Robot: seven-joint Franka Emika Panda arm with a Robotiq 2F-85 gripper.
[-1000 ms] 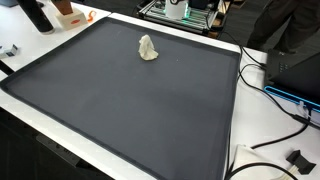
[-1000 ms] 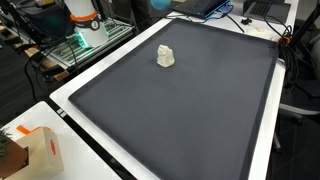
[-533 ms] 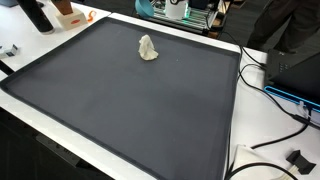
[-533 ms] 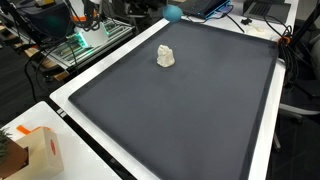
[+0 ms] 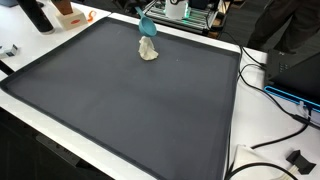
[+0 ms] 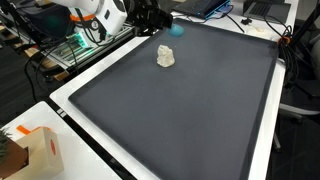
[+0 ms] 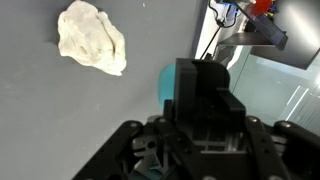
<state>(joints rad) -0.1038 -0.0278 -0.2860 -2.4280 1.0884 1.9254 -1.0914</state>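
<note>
A crumpled white lump (image 5: pixel 148 49) lies on a large dark mat (image 5: pixel 130 110) near its far edge; it also shows in the other exterior view (image 6: pixel 165 57) and at the top left of the wrist view (image 7: pixel 92 38). My gripper (image 5: pixel 146 20) hangs well above and beside the lump, apart from it. It is shut on a teal object (image 6: pixel 177 28), which shows between the black fingers in the wrist view (image 7: pixel 172 85). The gripper also shows in the other exterior view (image 6: pixel 160 20) and in the wrist view (image 7: pixel 200 95).
The mat (image 6: pixel 190 110) lies on a white table. An orange and white box (image 6: pixel 38 150) stands off one corner. A rack with green lights (image 6: pixel 85 40) stands behind the table. Cables (image 5: pixel 270 95) and a dark device (image 5: pixel 300 65) lie beside the mat.
The arm has come into both exterior views from the far edge, carrying the teal object down over the mat towards the white lump. The lump has not moved.
</note>
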